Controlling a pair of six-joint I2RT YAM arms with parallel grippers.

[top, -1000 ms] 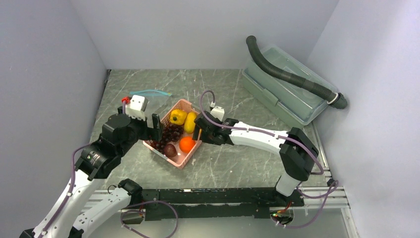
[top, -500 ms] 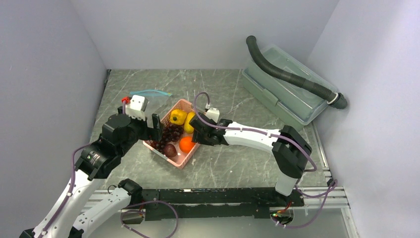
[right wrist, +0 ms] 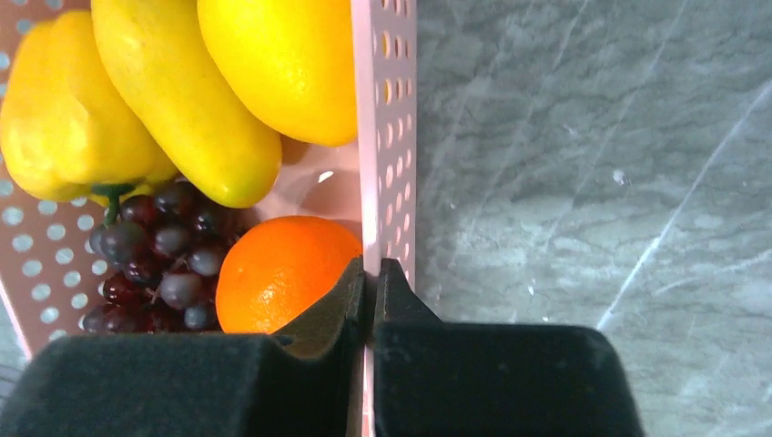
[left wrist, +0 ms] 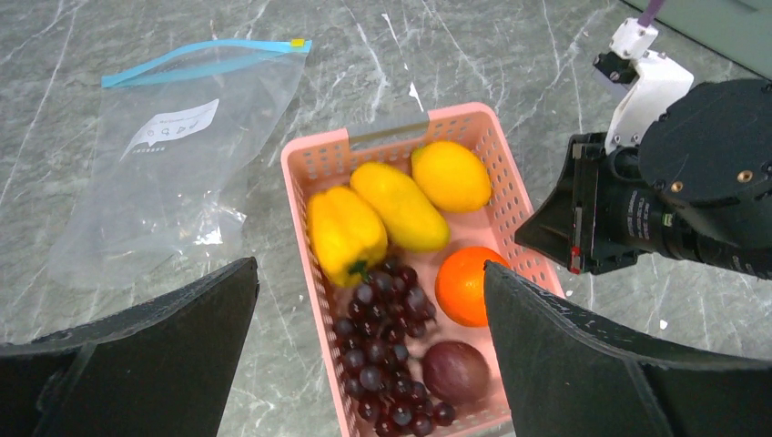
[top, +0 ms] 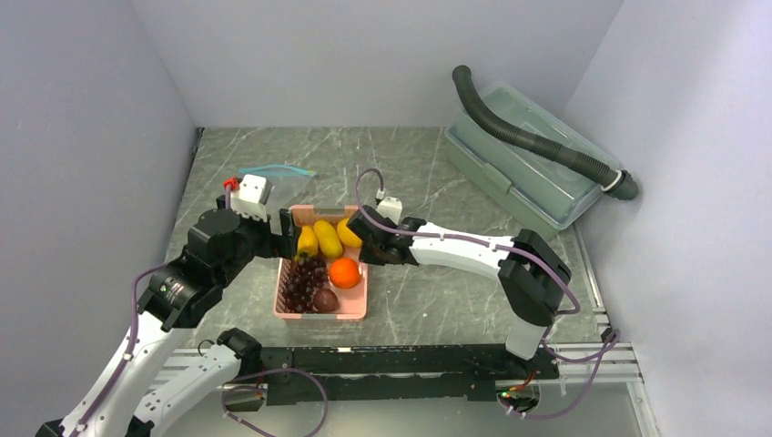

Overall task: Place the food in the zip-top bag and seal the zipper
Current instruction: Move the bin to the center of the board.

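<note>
Over the table, the right claw is pinching the pink basket by its side wall, with the left claw hanging wide open alongside. From the left wrist, the zip-top bag is lying empty ahead-left of that claw, its zipper apparently open. All 6 pieces of food are sitting in the basket, none bagged. Only the right wrist is showing the pinch itself.

The basket sits mid-worktop, holding pepper, grapes, orange; the zip-top bag lies behind-left of it; storage box far right, hose atop.
</note>
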